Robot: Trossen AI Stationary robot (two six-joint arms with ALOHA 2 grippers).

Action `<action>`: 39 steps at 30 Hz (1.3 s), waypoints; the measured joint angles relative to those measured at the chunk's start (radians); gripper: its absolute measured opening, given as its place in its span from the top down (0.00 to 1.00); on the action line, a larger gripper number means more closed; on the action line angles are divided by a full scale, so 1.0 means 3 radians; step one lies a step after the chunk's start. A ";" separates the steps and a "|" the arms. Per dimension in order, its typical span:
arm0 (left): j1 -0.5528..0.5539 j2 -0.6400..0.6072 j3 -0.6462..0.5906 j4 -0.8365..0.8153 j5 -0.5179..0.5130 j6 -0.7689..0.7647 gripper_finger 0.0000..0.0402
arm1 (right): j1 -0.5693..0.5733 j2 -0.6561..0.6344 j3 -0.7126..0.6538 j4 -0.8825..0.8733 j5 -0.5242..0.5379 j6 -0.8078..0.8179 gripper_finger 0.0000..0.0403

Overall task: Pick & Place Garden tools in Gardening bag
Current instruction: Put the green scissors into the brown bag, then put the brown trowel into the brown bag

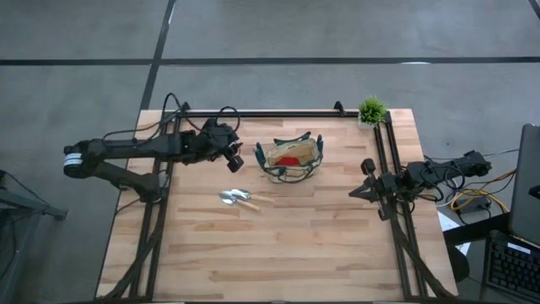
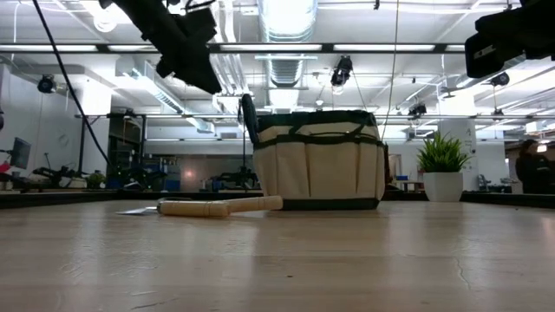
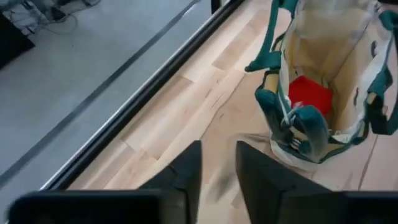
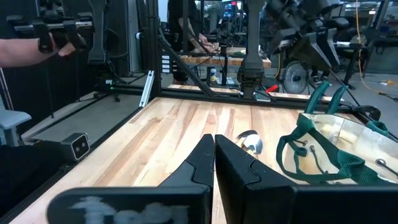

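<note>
The trowel (image 1: 240, 199) lies on the table (image 1: 278, 253) in front of the bag (image 1: 292, 159), well apart from it. The red item (image 3: 309, 95) sits inside the bag. You hold the left gripper (image 1: 235, 160) raised beside the bag's left side, empty, fingers a little apart. Judged next: bring it down over the wooden handle, wrist square across it, and widen the fingers first. The right gripper (image 1: 369, 179) waits near the table's right side, fingers together.
</note>
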 joint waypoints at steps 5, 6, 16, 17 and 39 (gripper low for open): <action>-0.0115 -0.0174 0.0000 -0.0060 0.0139 -0.0113 0.60 | 0.0000 0.0000 -0.0001 0.0000 0.0000 -0.0001 0.98; -0.0158 -0.0207 0.0000 -0.0066 0.0278 -0.0113 0.59 | 0.0000 0.0000 0.0000 0.0000 0.0000 -0.0003 0.98; -0.0729 -0.0098 -0.0207 -0.0579 0.0656 -0.0582 0.56 | 0.0000 0.0000 0.0000 0.0000 0.0000 -0.0002 0.98; -0.0766 -0.0072 -0.0271 -0.0562 0.0649 -0.0679 0.56 | 0.0000 0.0000 -0.0001 0.0001 0.0000 0.0003 0.98; -0.0888 0.0589 -0.1134 0.0296 0.0663 0.0040 0.67 | 0.0000 0.0000 -0.0001 0.0000 0.0000 0.0001 0.98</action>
